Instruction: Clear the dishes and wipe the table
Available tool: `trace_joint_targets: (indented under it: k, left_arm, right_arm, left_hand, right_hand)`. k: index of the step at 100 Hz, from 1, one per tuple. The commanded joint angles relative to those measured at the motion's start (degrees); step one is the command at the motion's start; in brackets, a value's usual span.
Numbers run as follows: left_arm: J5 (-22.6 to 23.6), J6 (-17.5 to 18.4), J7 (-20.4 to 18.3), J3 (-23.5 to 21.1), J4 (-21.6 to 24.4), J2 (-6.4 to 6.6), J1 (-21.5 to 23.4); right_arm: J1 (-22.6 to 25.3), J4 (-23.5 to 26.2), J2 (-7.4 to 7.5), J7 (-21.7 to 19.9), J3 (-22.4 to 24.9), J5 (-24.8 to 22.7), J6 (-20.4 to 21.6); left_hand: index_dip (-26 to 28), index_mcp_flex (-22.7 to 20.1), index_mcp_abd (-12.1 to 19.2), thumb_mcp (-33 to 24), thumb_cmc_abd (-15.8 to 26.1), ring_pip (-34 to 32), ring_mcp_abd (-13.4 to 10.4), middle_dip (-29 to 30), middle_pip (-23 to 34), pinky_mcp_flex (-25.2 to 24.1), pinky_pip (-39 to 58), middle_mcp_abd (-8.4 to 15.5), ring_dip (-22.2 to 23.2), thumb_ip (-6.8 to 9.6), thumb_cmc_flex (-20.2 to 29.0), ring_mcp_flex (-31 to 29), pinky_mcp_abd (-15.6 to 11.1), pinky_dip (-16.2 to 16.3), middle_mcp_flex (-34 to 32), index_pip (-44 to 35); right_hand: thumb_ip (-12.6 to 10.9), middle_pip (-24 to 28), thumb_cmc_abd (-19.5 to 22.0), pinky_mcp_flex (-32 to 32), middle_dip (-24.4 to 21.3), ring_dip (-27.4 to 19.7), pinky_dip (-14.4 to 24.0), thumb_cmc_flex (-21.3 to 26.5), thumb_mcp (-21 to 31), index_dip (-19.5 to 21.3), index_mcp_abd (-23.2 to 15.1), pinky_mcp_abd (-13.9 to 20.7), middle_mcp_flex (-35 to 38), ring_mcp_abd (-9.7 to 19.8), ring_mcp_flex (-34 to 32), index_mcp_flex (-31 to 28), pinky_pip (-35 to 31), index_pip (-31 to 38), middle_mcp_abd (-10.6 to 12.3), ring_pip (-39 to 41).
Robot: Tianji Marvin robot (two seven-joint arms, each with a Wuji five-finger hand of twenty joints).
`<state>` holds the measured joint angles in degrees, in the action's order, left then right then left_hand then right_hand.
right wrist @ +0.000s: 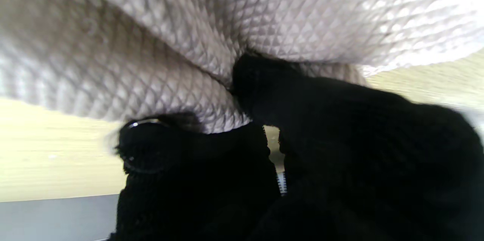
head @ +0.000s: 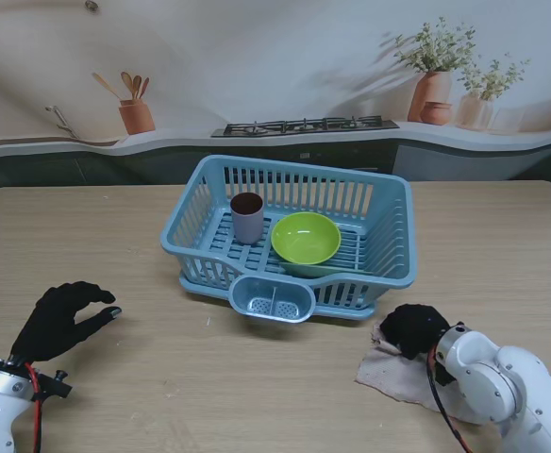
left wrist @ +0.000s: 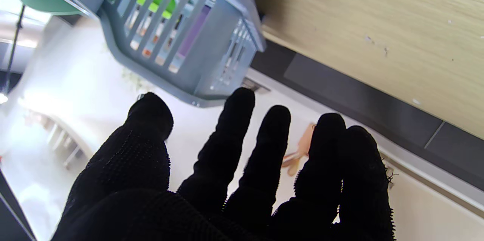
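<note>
A blue dish rack (head: 389, 236) stands at the table's middle, holding a lilac cup (head: 247, 219) with a brown inside and a green bowl (head: 306, 238). At the near right a beige cloth (head: 389, 376) lies on the wood, and my right hand (head: 413, 329) is curled down onto it, fingers shut on its waffle-textured fabric (right wrist: 189, 44). My left hand (head: 60, 319) hovers at the near left, open and holding nothing, its fingers (left wrist: 234, 139) spread. In the left wrist view the rack (left wrist: 211, 40) shows beyond the fingertips.
The rack has a small cutlery cup (head: 272, 301) on its near side. Bare wooden table (head: 200, 377) lies between my two hands. A counter with a hob (head: 304, 125) and plant pots (head: 432, 94) runs behind the table's far edge.
</note>
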<state>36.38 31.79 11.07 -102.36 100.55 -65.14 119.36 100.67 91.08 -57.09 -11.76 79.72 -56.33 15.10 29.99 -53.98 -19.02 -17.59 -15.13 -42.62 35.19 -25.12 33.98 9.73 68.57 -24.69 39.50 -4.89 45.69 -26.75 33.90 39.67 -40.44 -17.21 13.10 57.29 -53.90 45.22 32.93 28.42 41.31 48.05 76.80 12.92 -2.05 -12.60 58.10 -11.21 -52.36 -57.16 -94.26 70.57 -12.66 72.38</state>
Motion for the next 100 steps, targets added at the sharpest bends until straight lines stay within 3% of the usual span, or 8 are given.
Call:
trace_joint_targets:
  k: [1,18,64,85,100]
  left_arm:
    - [-0.05,0.05,-0.52,0.05,0.14,-0.22,0.16]
    - [-0.41,-0.15,-1.33,0.06,0.51,-0.1,0.26]
    - [-0.06,0.43,-0.87,-0.11,0.22,-0.16,0.19]
    - [-0.22,0.46,-0.37,-0.1,0.15,-0.29,0.35]
    - [0.12,0.77,0.7,-0.05,-0.14,-0.48,0.43]
  right_arm:
    - [1.23,-1.22,-0.75,-2.09,-1.29,-0.43,0.62]
    - [2.95,-1.15,-0.71,-1.53,0.46,-1.79,1.47]
    - [9.42,-2.25,-0.64,4.38,12.47,-11.25,4.75]
    - [9.75,-1.44,-0.67,3.27,11.85,-10.29,5.09]
    - [9.11,-0.46,-0.85,1.83,8.98,-6.86,4.76]
  left_hand:
    - [-0.01,-1.51,-0.37,1.66,2.31,0.06,1.83,1.31,-0.39,-0.8,-1.03,-1.61,-0.33,1.88,0.65,0.98,-0.7,-0.76,0.78,0.71]
    - [0.0,-1.56,-0.39,1.69,2.25,0.1,1.87,1.32,-0.39,-0.78,-1.01,-1.64,-0.35,1.89,0.69,0.98,-0.58,-0.76,0.75,0.69]
    - [-0.01,-1.6,-0.36,1.79,2.25,0.05,1.86,1.31,-0.38,-0.82,-1.05,-1.63,-0.33,1.88,0.67,0.93,-0.51,-0.77,0.7,0.69]
    - [0.0,-1.57,-0.51,1.79,2.35,0.16,1.97,1.34,-0.44,-0.98,-1.09,-1.66,-0.35,1.9,0.71,1.16,-0.67,-0.79,0.83,0.69]
    - [0.01,-1.58,-0.45,1.92,2.39,0.07,1.94,1.31,-0.36,-0.73,-0.89,-1.58,-0.33,1.89,0.63,0.98,-0.61,-0.72,0.66,0.67]
  right_hand:
    - [1.73,-5.69,2.69,-0.65,-4.94,0.23,0.51,0.04,-0.99,-2.83,3.29,3.88,0.48,-0.06,-1.61,0.36,-0.6,-4.54,1.61,1.77]
    - [1.75,-5.61,2.69,-0.67,-4.94,0.24,0.52,0.01,-1.01,-2.74,3.14,3.92,0.46,-0.05,-1.63,0.32,-0.58,-4.47,1.66,1.83]
    - [1.72,-5.65,2.41,-0.71,-5.01,0.05,0.51,0.06,-0.82,-2.82,3.08,3.9,0.64,-0.13,-1.8,0.11,-0.5,-4.32,1.57,1.72]
    - [1.75,-5.7,2.46,-0.87,-4.93,0.12,0.53,0.01,-0.81,-2.82,3.13,3.57,0.58,-0.16,-1.74,0.1,-0.36,-4.35,1.59,1.76]
    - [1.77,-5.68,2.56,-0.91,-4.89,0.13,0.51,0.0,-0.86,-2.83,3.18,3.61,0.48,-0.14,-1.63,0.21,-0.2,-4.41,1.57,1.73]
